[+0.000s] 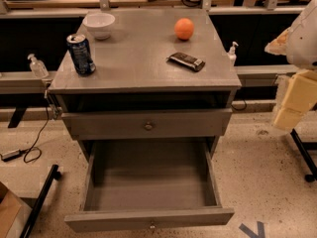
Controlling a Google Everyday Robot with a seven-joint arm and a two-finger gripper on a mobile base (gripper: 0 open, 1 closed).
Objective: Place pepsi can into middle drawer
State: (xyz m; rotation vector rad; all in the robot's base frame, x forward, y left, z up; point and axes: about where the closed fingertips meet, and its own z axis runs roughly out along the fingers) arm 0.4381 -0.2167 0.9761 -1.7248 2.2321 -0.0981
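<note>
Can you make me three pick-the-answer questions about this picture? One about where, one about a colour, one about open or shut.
1. Where is the pepsi can? A in a drawer; B on the cabinet top; C on the floor.
2. What colour is the ball? A green; B orange; C white.
3. The middle drawer is: A open, empty; B shut; C open, full.
Answers: B, it stands near the left edge; B, plainly orange; A, its bare floor shows. The end effector is far right, away from the can.

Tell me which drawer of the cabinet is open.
The middle drawer, the lower one, pulled out with its inside showing; the top drawer shows only its front. The gripper hangs at the right edge.
</note>
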